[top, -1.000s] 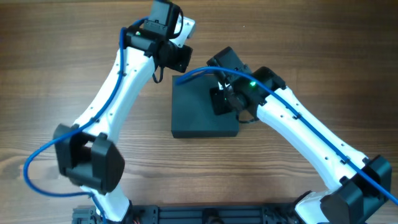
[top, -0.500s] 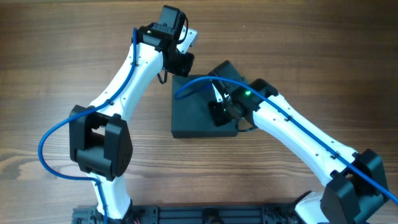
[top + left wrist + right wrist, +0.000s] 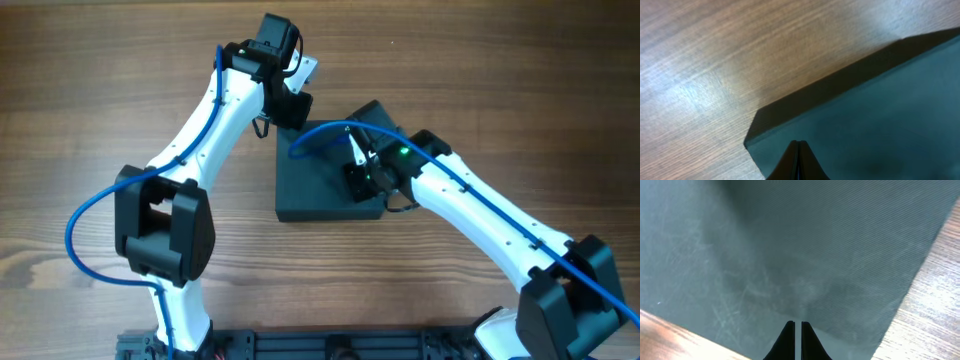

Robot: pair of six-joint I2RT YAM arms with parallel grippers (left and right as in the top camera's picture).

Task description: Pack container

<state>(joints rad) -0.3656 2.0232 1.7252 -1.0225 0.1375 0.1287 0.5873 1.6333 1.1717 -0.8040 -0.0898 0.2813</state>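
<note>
Box (image 3: 315, 190) sits centre frame on the table (image 3: 100, 100), lid down. Left gripper (image 3: 798, 146) pinched together over its upper-left corner. Right gripper (image 3: 795, 326) likewise on the lid's right side, empty, probably pressing it flat.

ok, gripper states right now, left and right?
Left gripper: closed, nothing held, tips over a corner of the dark teal-grey matte box.
Right gripper: closed, nothing held, tips over the box's flat top.
</note>
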